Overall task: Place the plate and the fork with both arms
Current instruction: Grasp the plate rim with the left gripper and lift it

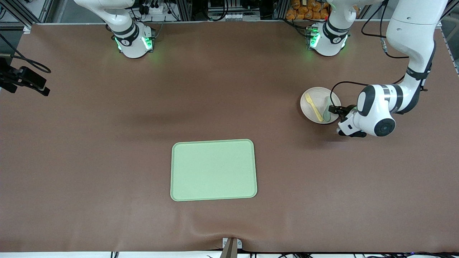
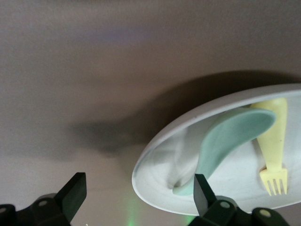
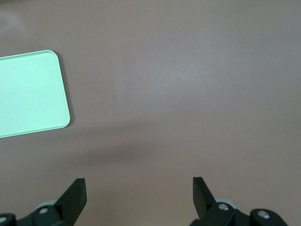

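1. Right gripper (image 3: pixel 138 195): fingers spread wide, grasping nothing; it hangs over bare brown table (image 1: pixel 89 143) with one end of the light-green tray (image 3: pixel 28 92) in its wrist view. The right arm waits, its base (image 1: pixel 133 42) and gripper showing in the front view.
2. Light-green tray (image 1: pixel 213 170): flat on the table, mid-table, nearer the front camera than the plate, with nothing on it.
3. Plate (image 1: pixel 309 107): toward the left arm's end of the table. The pale-yellow fork (image 1: pixel 314 106) lies in it, beside a grey-green spoon (image 1: pixel 327 111).
4. Left gripper (image 2: pixel 136 195): released, fingers wide apart, low at the plate's (image 2: pixel 155 181) rim. One finger (image 2: pixel 201 190) sits over the rim by the spoon (image 2: pixel 225 136); the other is over bare table. No contact can be confirmed. The fork (image 2: pixel 275 155) lies just beside the spoon.
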